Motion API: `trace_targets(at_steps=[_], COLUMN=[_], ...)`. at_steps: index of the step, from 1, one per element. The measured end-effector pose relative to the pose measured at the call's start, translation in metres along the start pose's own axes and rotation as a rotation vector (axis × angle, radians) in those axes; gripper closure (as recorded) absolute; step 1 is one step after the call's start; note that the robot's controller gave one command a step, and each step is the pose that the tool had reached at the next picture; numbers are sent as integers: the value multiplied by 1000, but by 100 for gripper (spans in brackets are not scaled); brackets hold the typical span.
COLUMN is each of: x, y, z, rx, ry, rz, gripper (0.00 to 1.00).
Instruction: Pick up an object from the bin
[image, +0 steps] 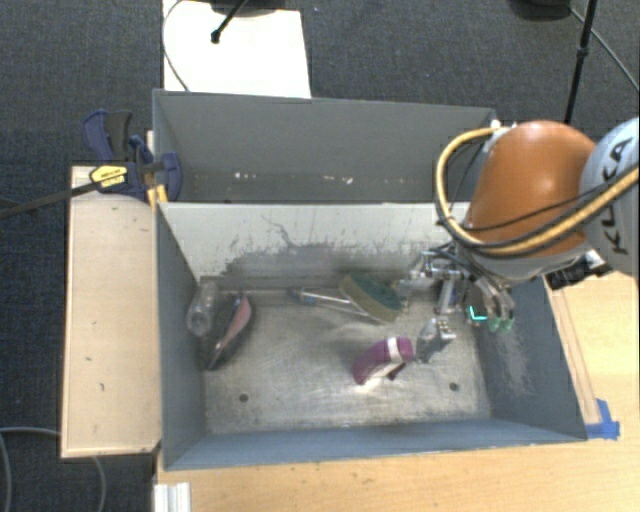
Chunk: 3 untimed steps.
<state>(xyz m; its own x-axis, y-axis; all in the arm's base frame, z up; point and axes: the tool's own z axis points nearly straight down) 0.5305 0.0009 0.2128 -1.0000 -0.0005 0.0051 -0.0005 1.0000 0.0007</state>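
Pincer (436, 338) hangs low, just right of the purple-and-white object (378, 359); its opening cannot be told.

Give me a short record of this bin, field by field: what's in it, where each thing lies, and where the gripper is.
bin: grey metal, few loose things
purple and white thing: floor, right of middle
brush: green head, lying toward the back, middle
dark and pink thing: by the left wall
gripper: low at the right side, beside the purple and white thing
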Motion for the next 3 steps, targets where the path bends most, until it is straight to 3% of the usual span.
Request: trace_targets(at_steps=[1,2,3], x=[-35,-36,-37], y=[13,-2,0], z=[85,138,136], rx=[0,4,2], ry=[-3,-7,-12], rz=[-411,-944,-941], gripper=[0,0,100])
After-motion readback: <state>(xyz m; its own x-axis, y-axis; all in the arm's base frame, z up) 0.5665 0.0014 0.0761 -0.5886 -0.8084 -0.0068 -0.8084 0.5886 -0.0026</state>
